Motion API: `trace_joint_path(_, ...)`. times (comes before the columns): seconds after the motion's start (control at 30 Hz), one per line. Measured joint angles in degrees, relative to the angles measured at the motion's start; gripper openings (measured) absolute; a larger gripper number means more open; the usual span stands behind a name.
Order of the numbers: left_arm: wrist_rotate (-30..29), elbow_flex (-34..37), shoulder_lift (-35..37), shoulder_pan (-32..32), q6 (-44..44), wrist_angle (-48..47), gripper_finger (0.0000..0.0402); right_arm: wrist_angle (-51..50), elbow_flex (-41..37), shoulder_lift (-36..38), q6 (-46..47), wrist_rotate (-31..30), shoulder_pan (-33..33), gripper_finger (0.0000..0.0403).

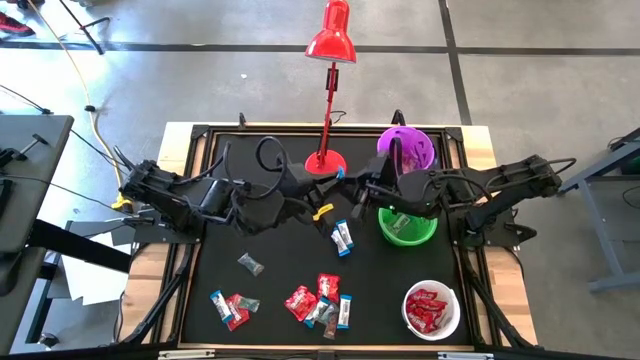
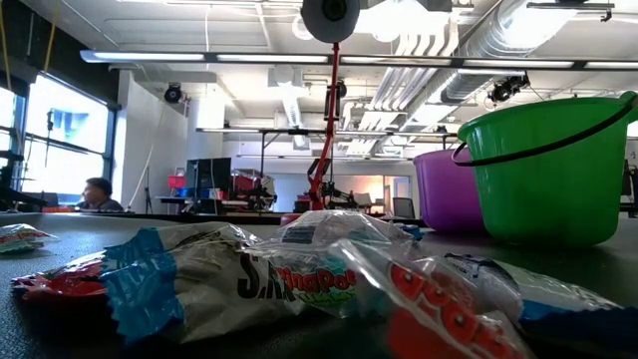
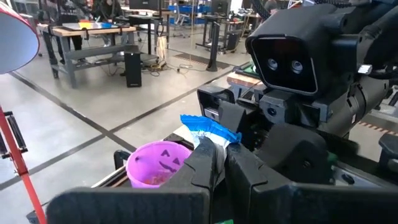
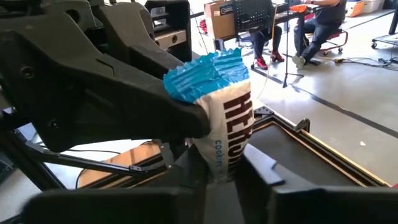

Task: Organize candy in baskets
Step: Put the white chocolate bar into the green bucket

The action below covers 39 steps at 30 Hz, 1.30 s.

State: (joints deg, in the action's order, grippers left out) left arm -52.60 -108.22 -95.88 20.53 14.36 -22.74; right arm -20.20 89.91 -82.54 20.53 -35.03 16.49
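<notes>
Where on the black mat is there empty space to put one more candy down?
Bare mat lies between the silvery candy and the red candy pile. More lies between that pile and the white basket. It is crowded mid-table, where both end effectors meet by the green basket, and along the front edge, where candies cluster.

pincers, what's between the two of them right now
One blue-and-white candy, pinched by the left pincer and also sitting between the right pincer's fingers; both wrist views show it, near the green basket.
</notes>
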Motion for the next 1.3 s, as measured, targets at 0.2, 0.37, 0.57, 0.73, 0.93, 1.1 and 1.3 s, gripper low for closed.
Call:
trace_joint_path(0.2,-0.14,0.00,0.00,0.11,-1.58,-0.09,0.0007,-0.09,0.02,0.00,0.00,-0.02,0.00,0.0013)
trace_joint_path(0.37,0.91,0.00,0.00,0.11,-4.16,-1.34,0.0023,-0.55,0.02,0.00,0.00,0.00,0.00,0.0021)
trace_joint_path(0.57,1.14,0.00,0.41,0.17,-11.48,-1.81,0.0067,-0.68,0.02,0.00,-0.01,-0.44,-0.04,0.0010)
trace_joint_path(0.73,-1.66,0.00,1.13,0.17,-15.43,-2.77,0.0099,-1.83,0.02,0.06,0.62,-2.45,-0.41,0.0010)
trace_joint_path(0.93,-13.78,0.04,4.07,0.15,-15.17,-12.98,0.0112,-11.23,0.02,0.59,9.95,-1.30,-4.61,0.0011)
trace_joint_path(1.1,-14.45,0.04,7.47,0.11,-4.86,-24.87,0.0111,-22.55,0.02,0.55,16.04,2.14,-10.60,0.0011)
trace_joint_path(1.3,-14.42,0.02,11.03,0.11,6.26,-41.45,0.0110,-32.14,0.00,0.55,17.00,10.78,-16.41,0.0012)
